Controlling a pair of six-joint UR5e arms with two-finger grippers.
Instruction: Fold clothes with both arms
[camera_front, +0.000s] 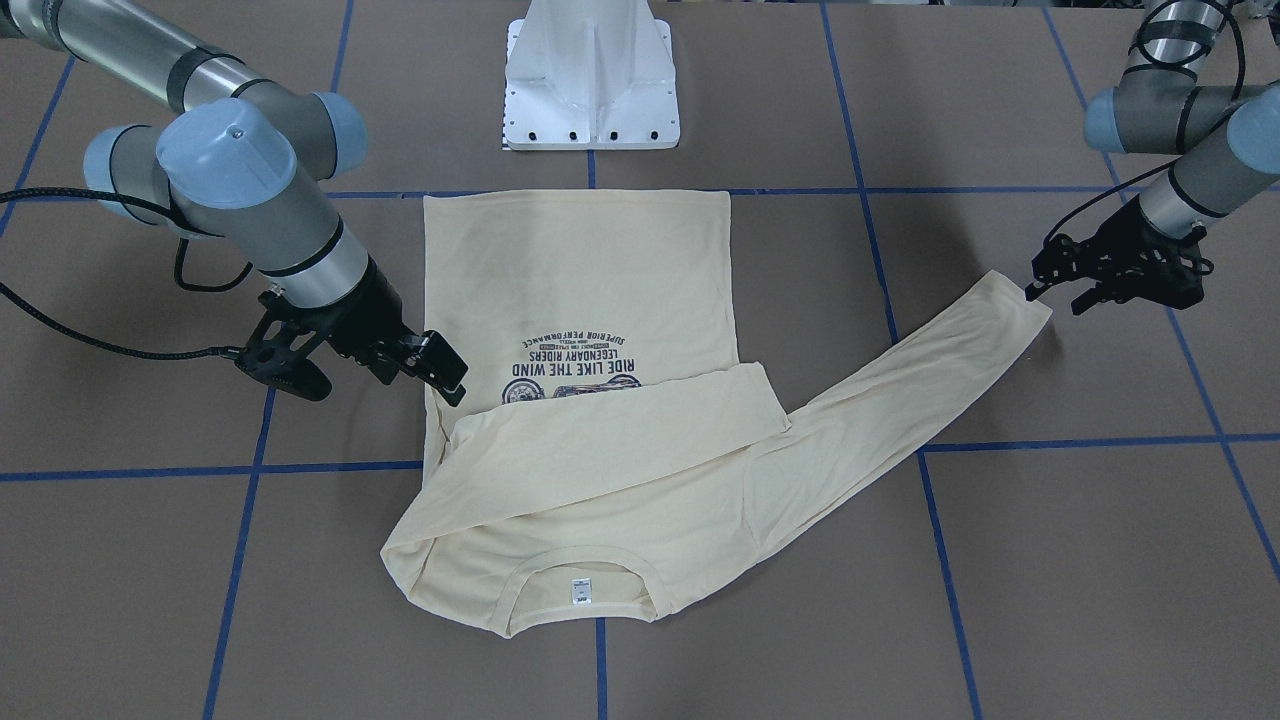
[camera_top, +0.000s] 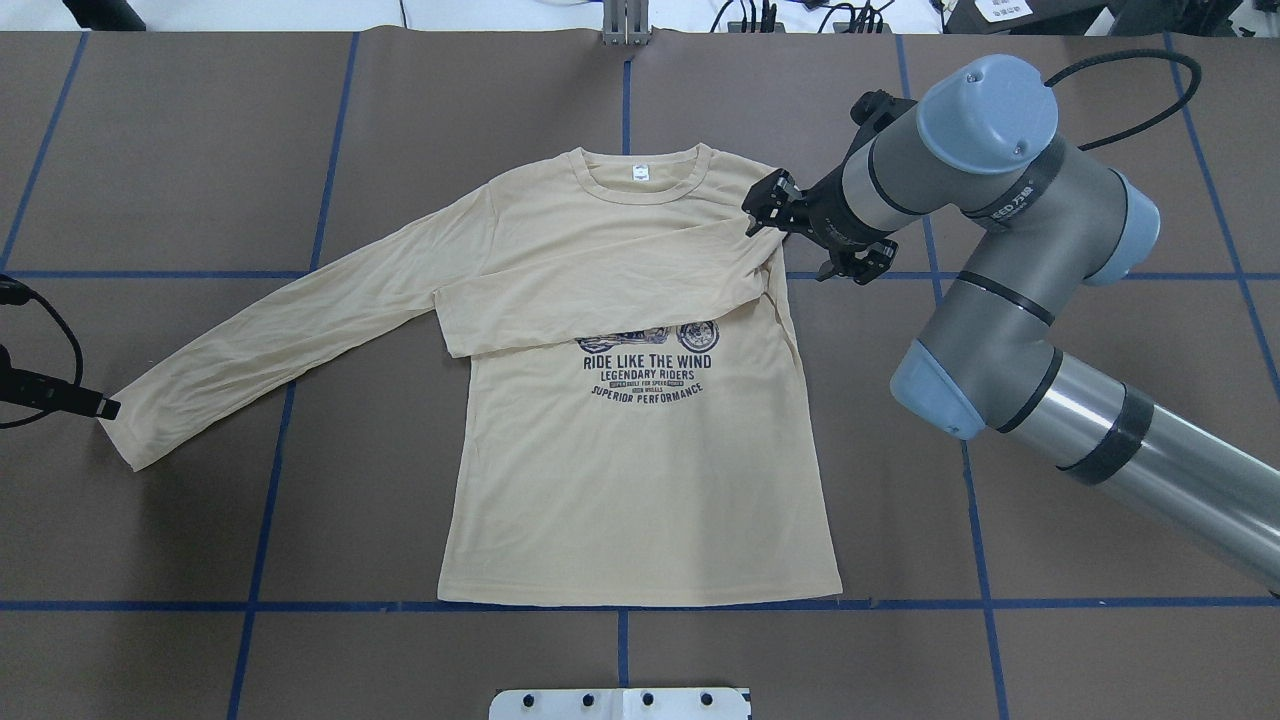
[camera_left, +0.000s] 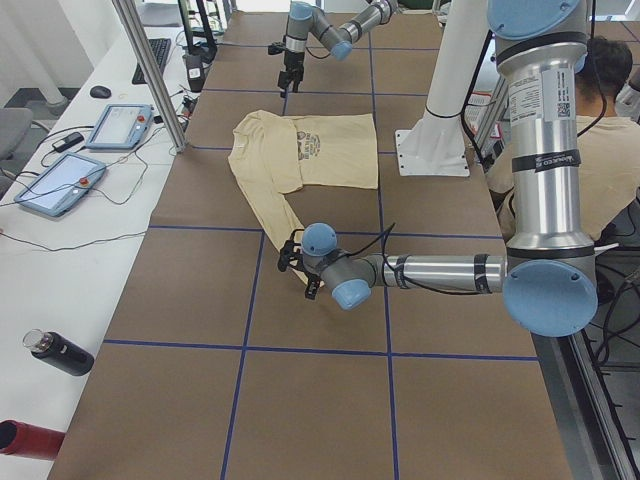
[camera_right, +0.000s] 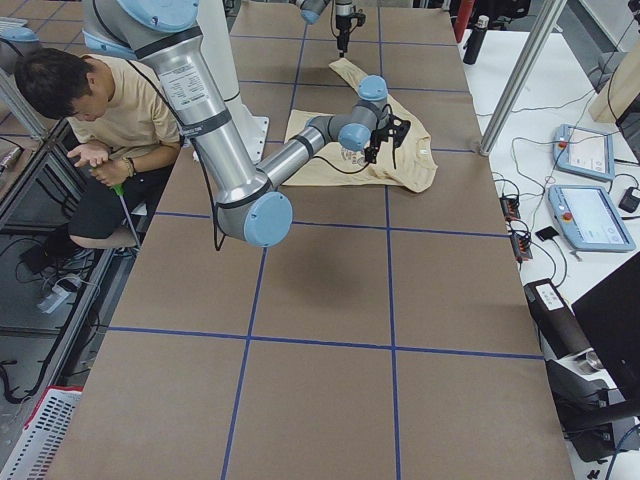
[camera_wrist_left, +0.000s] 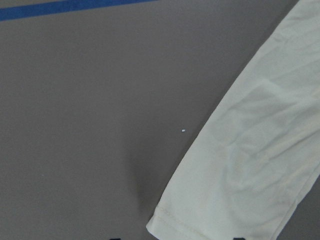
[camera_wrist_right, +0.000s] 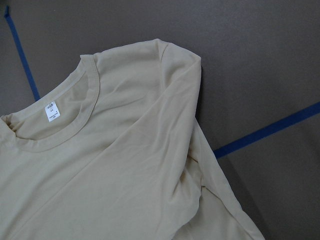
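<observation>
The cream-yellow T-shirt (camera_top: 640, 480) lies flat and print-up on the brown table, also in the front view (camera_front: 580, 280). Its neck label (camera_top: 640, 174) is at the far side. One sleeve is folded across the chest (camera_top: 600, 290). The other sleeve (camera_top: 280, 340) stretches out to my left. My left gripper (camera_front: 1035, 285) is open at that sleeve's cuff (camera_wrist_left: 200, 225), with the dark tips spread on either side of it. My right gripper (camera_top: 765, 210) hovers open and empty over the shirt's right shoulder (camera_wrist_right: 175, 55); in the front view (camera_front: 445, 375) it is beside the shirt's edge.
The white pedestal base (camera_front: 590, 90) stands behind the shirt's hem. Blue tape lines (camera_top: 620, 605) cross the brown table cover. A seated person (camera_right: 110, 110) is beside the robot. Control tablets (camera_left: 120, 125) and a dark bottle (camera_left: 60, 350) lie on the white side bench.
</observation>
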